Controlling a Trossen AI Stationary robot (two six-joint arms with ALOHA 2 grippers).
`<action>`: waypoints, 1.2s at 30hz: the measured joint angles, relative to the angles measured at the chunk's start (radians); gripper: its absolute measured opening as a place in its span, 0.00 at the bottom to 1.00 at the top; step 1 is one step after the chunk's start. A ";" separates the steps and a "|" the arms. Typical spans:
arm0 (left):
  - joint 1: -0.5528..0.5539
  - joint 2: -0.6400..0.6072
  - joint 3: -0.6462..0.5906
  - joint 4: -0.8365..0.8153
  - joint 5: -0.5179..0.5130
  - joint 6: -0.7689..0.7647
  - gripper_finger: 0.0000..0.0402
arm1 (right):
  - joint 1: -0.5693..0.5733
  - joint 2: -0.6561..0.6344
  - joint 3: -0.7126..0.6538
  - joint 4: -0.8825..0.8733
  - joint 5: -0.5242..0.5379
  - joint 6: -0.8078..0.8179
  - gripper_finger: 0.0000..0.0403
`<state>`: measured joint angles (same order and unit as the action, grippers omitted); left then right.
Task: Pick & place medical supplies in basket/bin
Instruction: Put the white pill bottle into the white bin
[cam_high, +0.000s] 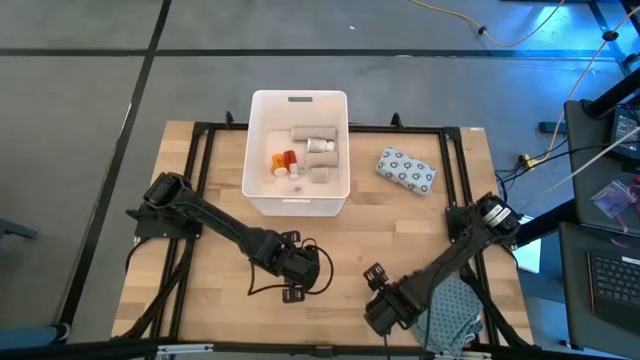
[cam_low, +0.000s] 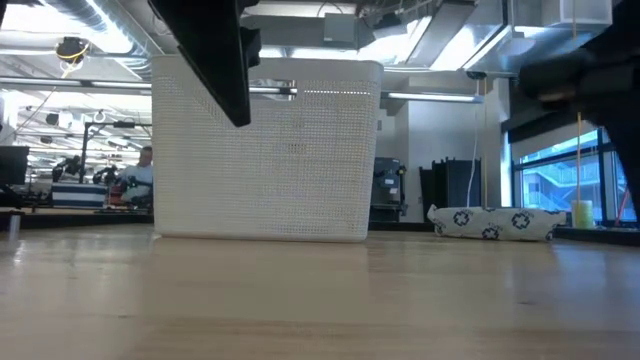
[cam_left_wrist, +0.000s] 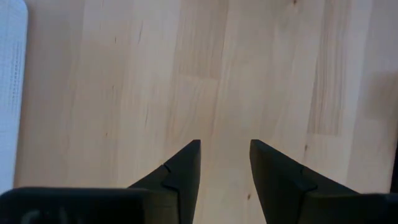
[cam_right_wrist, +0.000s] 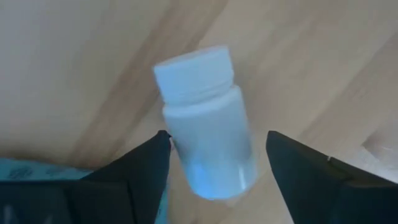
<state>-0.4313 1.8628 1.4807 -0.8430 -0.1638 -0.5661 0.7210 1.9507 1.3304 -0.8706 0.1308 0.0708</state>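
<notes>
The white bin (cam_high: 262, 150) stands at the table's far middle and takes up the left-middle part of the low view (cam_low: 265, 150). Inside lie a red bottle (cam_high: 286, 159), a white bottle (cam_high: 320, 146) and greyish boxes (cam_high: 308, 131). A white blue-dotted soft pack (cam_high: 406, 169) (cam_low: 492, 222) lies flat on the wood right of the bin. My left gripper (cam_high: 300, 268) hangs open over bare wood near the bin (cam_left_wrist: 224, 155). My right gripper (cam_high: 383, 300) is open near the near edge. A white capped bottle (cam_right_wrist: 208, 134) sits between its fingers (cam_right_wrist: 217, 146), cap pointing away. My right gripper has its fingers on either side of the white bottle's lower body (cam_right_wrist: 214, 168), lying along the bottle. One finger (cam_right_wrist: 152, 158) looks level with the bottle's side, and a gap shows at the other finger (cam_right_wrist: 292, 165). I cannot tell whether it touches.
A grey-teal patterned cloth (cam_high: 455, 315) lies at the near right corner beside my right arm. A black frame runs along the table's edges (cam_high: 200, 135). Bare wood (cam_high: 340, 240) spans the middle between the bin and the two grippers. People and desks show far behind the table.
</notes>
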 joint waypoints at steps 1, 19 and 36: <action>0.000 0.000 0.000 -0.001 0.000 0.000 0.33 | -0.007 0.000 -0.009 0.013 -0.001 0.001 0.64; -0.027 -0.171 0.000 -0.236 -0.069 -0.043 0.31 | -0.131 0.000 -0.038 0.137 -0.159 0.163 0.39; -0.138 -0.647 0.000 -0.230 -0.599 -0.146 0.31 | -0.371 -0.200 0.419 0.143 0.073 0.189 0.39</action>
<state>-0.5691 1.2157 1.4811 -1.0733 -0.7625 -0.7123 0.3501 1.7502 1.7494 -0.7281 0.2037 0.2600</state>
